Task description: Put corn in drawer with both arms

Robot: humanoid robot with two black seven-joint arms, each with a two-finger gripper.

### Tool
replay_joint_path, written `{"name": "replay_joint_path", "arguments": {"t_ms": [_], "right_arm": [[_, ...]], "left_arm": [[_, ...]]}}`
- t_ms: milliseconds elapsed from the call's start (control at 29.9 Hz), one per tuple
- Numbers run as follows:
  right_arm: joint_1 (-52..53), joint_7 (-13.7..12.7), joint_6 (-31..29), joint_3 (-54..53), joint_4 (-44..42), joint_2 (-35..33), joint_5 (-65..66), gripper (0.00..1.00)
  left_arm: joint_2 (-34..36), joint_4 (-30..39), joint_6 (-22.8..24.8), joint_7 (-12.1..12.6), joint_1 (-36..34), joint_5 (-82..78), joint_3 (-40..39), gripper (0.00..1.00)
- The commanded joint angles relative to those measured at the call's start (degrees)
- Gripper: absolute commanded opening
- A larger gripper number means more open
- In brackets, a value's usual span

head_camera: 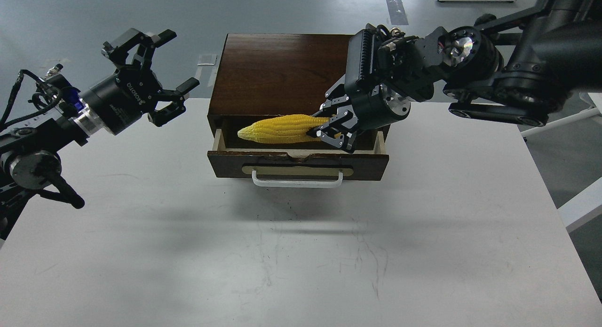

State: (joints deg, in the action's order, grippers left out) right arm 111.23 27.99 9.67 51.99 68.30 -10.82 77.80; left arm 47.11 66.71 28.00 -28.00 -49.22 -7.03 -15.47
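Your right gripper (331, 127) is clamped on the right end of the bright yellow corn cob (280, 128), which lies level over the pulled-out dark-brown wooden drawer (298, 164) of the box-shaped cabinet (277, 68) on the white table (301, 251). Your left gripper (162, 73) hangs well left of the cabinet, fingers spread, holding nothing.

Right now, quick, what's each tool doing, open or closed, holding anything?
Left tool: open, holding nothing, off to the left of the drawer.
Right tool: closed on the corn, over the open drawer.
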Motion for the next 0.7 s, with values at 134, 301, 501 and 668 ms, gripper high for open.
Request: {"name": "replay_joint_path", "arguments": {"t_ms": [134,301,501,668], "right_arm": [[-0.05,0.01,0.00,-0.05,0.08,0.01,-0.29,0.70],[-0.05,0.01,0.09,-0.05,0.26,-0.08,-0.29,0.75],[1.79,0.01,0.70,-1.19,0.35,-1.30,-2.38,0.78],[3.38,0.01,0.62,-3.91,0.52,-6.12,-13.26,0.91]], "left_arm": [[0.00,0.00,0.00,0.00,0.00,0.00,0.00,0.98],[0.00,0.00,0.00,0.00,0.00,0.00,0.00,0.98],[0.17,0.00,0.00,0.00,0.00,0.00,-0.09,0.98],[0.26,0.00,0.00,0.00,0.09,0.09,-0.18,0.98]]}}
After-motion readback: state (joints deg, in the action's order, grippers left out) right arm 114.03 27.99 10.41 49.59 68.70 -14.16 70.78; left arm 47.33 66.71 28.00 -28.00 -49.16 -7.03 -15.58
